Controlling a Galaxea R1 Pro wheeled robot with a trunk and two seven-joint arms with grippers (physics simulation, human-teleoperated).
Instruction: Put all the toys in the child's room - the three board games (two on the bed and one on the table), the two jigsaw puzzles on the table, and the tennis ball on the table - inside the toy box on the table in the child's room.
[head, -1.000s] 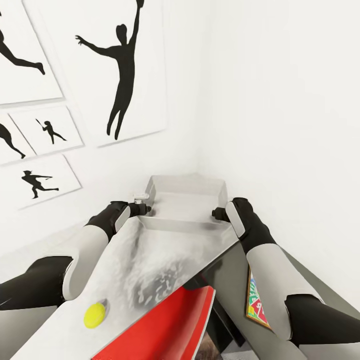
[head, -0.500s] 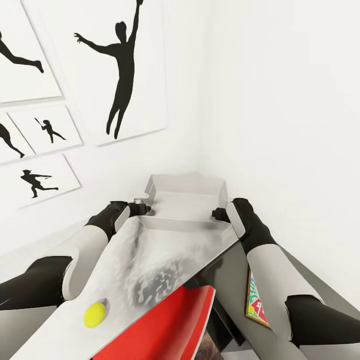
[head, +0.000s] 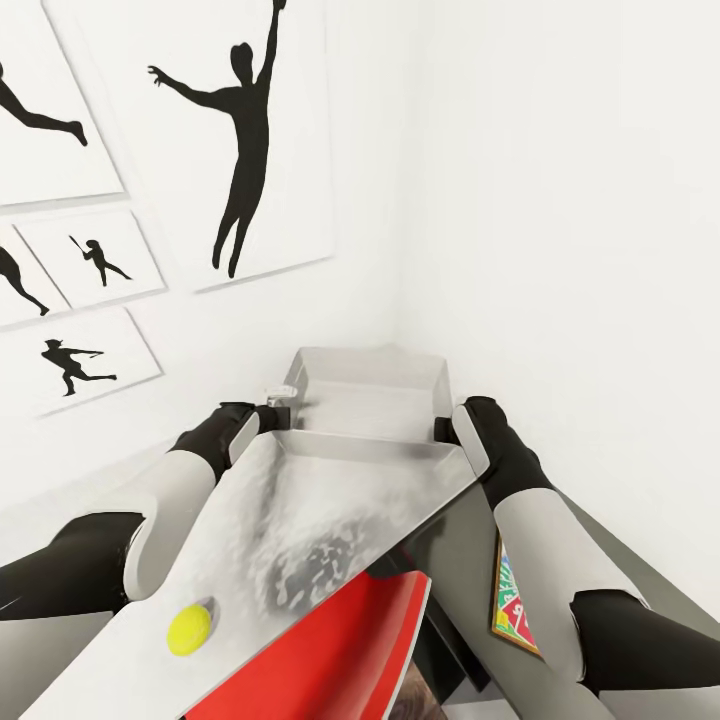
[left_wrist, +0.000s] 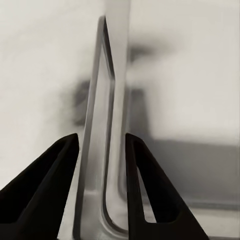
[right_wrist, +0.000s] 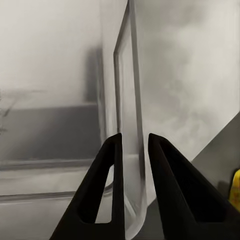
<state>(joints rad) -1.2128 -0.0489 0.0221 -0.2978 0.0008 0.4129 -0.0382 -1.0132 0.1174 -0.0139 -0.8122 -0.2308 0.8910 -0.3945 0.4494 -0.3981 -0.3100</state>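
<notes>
The toy box (head: 370, 395), a shallow light grey bin, sits in the room's corner at the far end of the table's mottled grey top (head: 300, 530). My left gripper (head: 278, 412) grips its left rim and my right gripper (head: 446, 430) its right rim. In the left wrist view the fingers (left_wrist: 65, 165) close around the bin's thin wall (left_wrist: 107, 100). In the right wrist view the gripper (right_wrist: 134, 142) pinches the wall (right_wrist: 127, 90) the same way. The tennis ball (head: 189, 628) lies on the grey top near my left forearm. A flat colourful printed toy (head: 512, 600) lies under my right forearm; I cannot tell which kind.
White walls meet close behind the bin, the left one hung with black silhouette posters (head: 240, 140). A red object (head: 340, 650) shows below the table's front edge. The dark grey table section (head: 460, 560) runs along the right.
The toy box has shifted slightly to the left. Both arms have barely moved.
</notes>
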